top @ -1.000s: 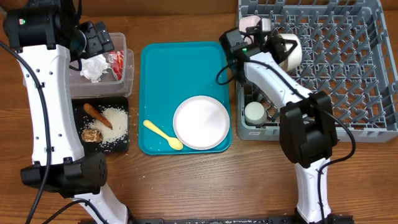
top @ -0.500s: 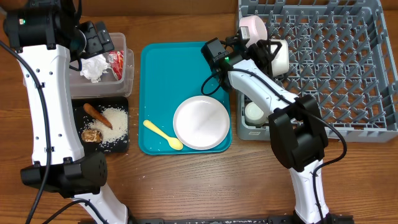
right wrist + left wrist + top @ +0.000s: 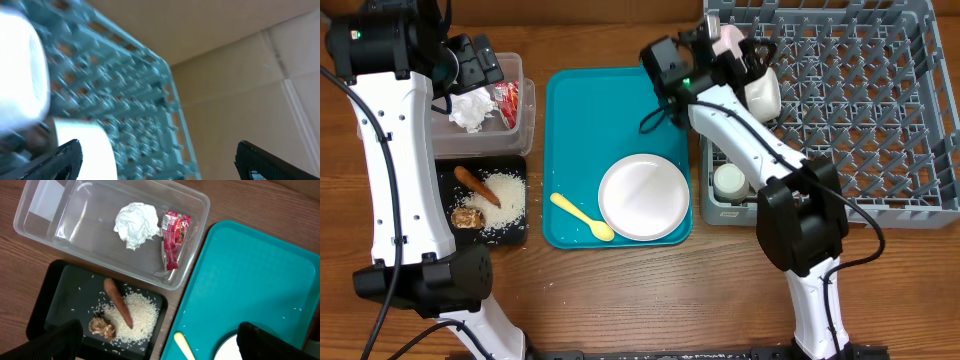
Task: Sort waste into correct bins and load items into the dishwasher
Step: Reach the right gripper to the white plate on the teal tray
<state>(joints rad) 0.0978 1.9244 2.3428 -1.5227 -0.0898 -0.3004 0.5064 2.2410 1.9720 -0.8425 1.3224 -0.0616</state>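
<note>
grey lattice plastic dish rack (image 3: pixel 880 100) on right of desk. pale pink bowl (image 3: pixel 725 40) and white bowl (image 3: pixel 763 90) on edge at its left side; small white cup (image 3: pixel 730 180) in left-edge compartment. right hand (image 3: pixel 157 162) by bowls, fingers spread wide, gripping nothing. round white plate (image 3: pixel 643 197) and pale yellow plastic spoon (image 3: pixel 582 217) on teal tray (image 3: pixel 590 110). clear plastic tub (image 3: pixel 40 220): crumpled white napkin (image 3: pixel 136 224), red-and-white wrapper (image 3: pixel 173 237). shallow black tray (image 3: pixel 50 290): brown sausage (image 3: pixel 118 302), white rice (image 3: pixel 140 322), brown crumbly lump (image 3: pixel 101 326). left hand (image 3: pixel 160 342) above, spread wide, empty.
</note>
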